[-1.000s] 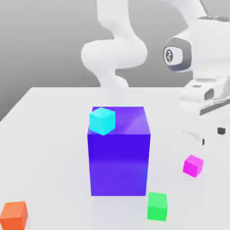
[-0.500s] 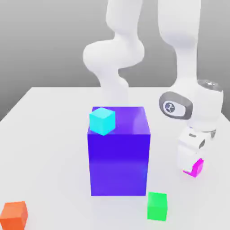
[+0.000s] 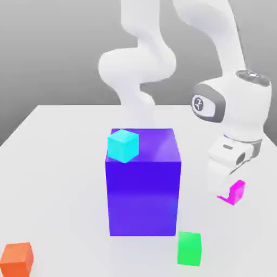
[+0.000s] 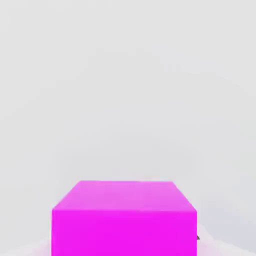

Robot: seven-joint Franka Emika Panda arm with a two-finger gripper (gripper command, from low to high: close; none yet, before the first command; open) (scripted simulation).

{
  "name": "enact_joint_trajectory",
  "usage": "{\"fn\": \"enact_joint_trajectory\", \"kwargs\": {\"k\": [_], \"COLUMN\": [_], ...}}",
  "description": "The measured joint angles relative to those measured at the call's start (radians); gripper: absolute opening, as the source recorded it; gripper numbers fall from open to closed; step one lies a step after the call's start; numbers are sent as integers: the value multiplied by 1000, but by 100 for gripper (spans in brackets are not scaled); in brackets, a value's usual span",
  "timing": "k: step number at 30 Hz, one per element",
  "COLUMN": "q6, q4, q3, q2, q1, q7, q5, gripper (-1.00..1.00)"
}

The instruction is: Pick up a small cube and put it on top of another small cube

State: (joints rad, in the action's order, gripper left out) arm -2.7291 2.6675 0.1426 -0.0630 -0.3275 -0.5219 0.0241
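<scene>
Now clenched in the gripper (image 3: 231, 193): the magenta cube (image 3: 236, 192), at three o'clock from the big blue-purple block (image 3: 143, 197) in the exterior view. Seen slightly higher in that view than half a second ago, and apparently just lifted from the white table (image 3: 70, 189). Poised above the same cube with fingers spread a second ago; gone down over it since, and closed on it. Shown squarely between the fingers in the hand view, with a broad flat face and a level top edge. Probably finished, then, with the grasp; apparently just begun on the carry. Still to come: the choice of a landing place and the stacking itself. Unmoved meanwhile, and possible as a base: the green cube (image 3: 189, 249) at five o'clock from the block, the orange cube (image 3: 16, 261) at eight, and the cyan cube (image 3: 123, 146) atop the block, toward eleven. Impossible to tell which from here. Likely needed next: more height, for safe passage clear of the block, then a level, centred lowering.
</scene>
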Motion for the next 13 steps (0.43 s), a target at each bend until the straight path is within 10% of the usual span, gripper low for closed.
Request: {"fn": "enact_joint_trajectory", "kwargs": {"k": [9, 10, 13], "q6": [-23, -50, -50], "q4": [-120, -122, -122], "q3": [-76, -79, -79], "q2": [-143, -171, -171], "q1": [143, 142, 142], "q7": [206, 203, 203], "q5": [11, 16, 16], "gripper": [-100, 100, 100]}}
